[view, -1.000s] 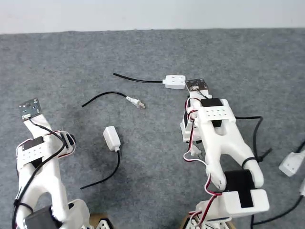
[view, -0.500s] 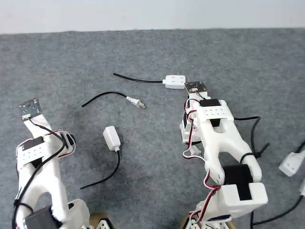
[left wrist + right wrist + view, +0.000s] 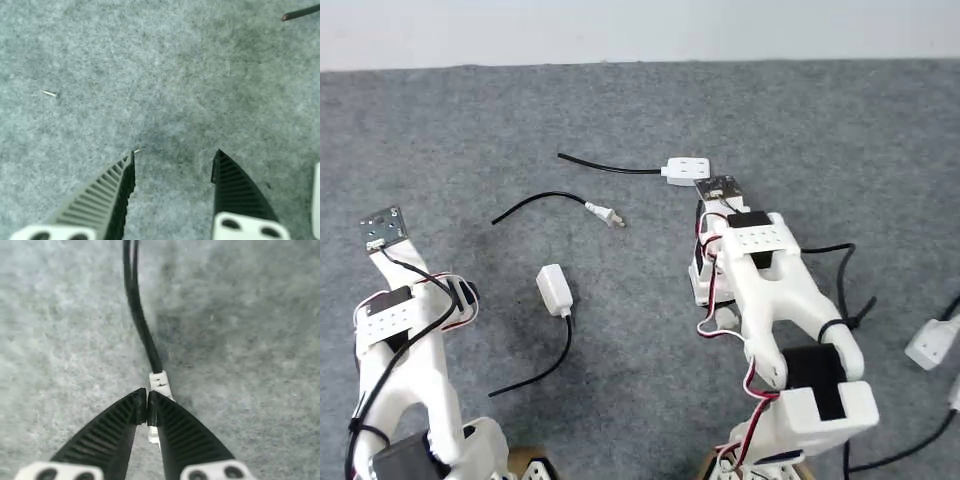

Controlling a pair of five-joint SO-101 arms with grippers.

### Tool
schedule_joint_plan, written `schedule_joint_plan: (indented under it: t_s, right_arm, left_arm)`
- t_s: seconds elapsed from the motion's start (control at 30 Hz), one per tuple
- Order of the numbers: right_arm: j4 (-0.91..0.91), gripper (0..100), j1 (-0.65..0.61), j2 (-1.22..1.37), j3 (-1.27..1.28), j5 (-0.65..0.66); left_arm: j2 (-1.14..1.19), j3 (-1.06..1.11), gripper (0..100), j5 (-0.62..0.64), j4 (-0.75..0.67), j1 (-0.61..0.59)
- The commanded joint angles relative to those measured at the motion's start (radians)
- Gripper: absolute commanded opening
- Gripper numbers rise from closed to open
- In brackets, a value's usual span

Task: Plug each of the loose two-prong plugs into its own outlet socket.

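On the grey carpet (image 3: 820, 120), as seen from above, an outlet socket (image 3: 686, 170) is laid flat, with the socket's cord (image 3: 610, 168) run off sideways. The right arm (image 3: 770, 290) is stretched out, with its wrist board just beside that socket. A loose plug (image 3: 605, 213) with two prongs is found near the middle of the carpet, apart from the socket, and the plug's cord (image 3: 550, 194) is curved away from it. Nearer the arms' bases a white block (image 3: 555, 288) is set, with the block's cord (image 3: 566, 340) trailed behind it. The left arm (image 3: 405, 330) is held well apart from all of these. A further white connector (image 3: 932, 343) is seen at the edge, beyond the right arm.

From the left wrist, the left gripper (image 3: 175, 154) is seen spread wide above the carpet. A black cord end (image 3: 300, 12) is seen farther off, and a small pale sliver (image 3: 49, 93) on the pile.

From the right wrist, the right gripper (image 3: 148, 391) is seen pressed together on a white plug (image 3: 161, 381), whose body juts out past the fingertips. The held cord (image 3: 137, 315) is run away over the carpet.
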Motion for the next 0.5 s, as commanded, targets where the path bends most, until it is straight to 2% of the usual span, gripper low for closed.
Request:
schedule_joint_plan:
  t_s: [0.0,0.27,0.47]
  right_arm:
    - [-0.010,5.8,-0.007,-0.002,-0.002,0.038]
    - [-0.010,8.6,-0.007,0.022,-0.011,0.048]
    - [0.035,8.5,-0.016,-0.079,-0.031,0.049]
  left_arm:
    - [-0.015,-0.045,23,-0.011,0.005,0.008]
    - [-0.015,-0.045,23,-0.011,0.005,0.008]
    - [-0.015,-0.045,23,-0.011,0.005,0.008]
